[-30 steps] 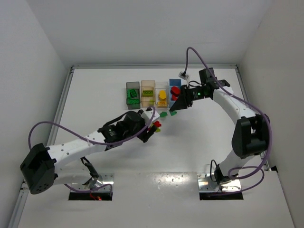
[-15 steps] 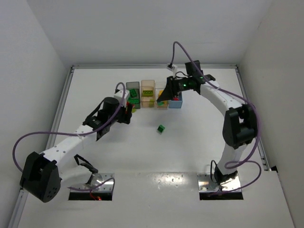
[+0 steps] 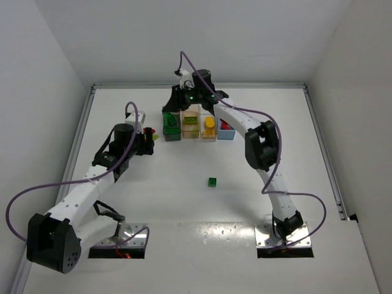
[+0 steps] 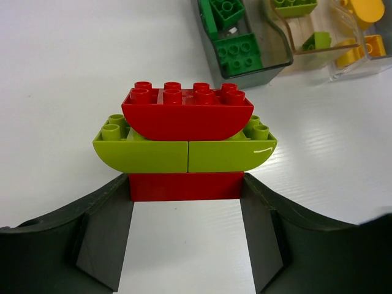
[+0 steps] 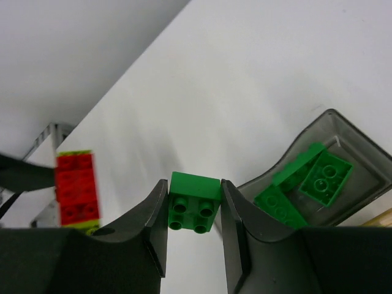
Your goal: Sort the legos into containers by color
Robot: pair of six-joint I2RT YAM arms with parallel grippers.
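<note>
My left gripper (image 3: pixel 149 135) is shut on the bottom red brick of a stacked red and lime green lego piece (image 4: pixel 185 131), held above the table left of the bins. In the left wrist view its jaws (image 4: pixel 185 187) clamp that brick from both sides. My right gripper (image 3: pixel 174 104) is shut on a small dark green brick (image 5: pixel 195 208) just beside the dark grey bin (image 5: pixel 367 160), which holds dark green bricks (image 5: pixel 306 184). The four bins stand in a row: dark grey (image 3: pixel 171 138), tan (image 3: pixel 191 108), clear (image 3: pixel 209 137), blue (image 3: pixel 226 136).
One dark green brick (image 3: pixel 212 181) lies alone on the table in front of the bins. The tan bin holds lime bricks (image 4: pixel 295 7), the clear bin yellow ones (image 4: pixel 361 37), the blue bin red ones (image 3: pixel 224 125). The left gripper's stack shows in the right wrist view (image 5: pixel 76 190).
My right gripper has swung left along the row from the blue bin to the dark grey bin. My left gripper has pulled back and left with the stack. The loose green brick lies nearer.
</note>
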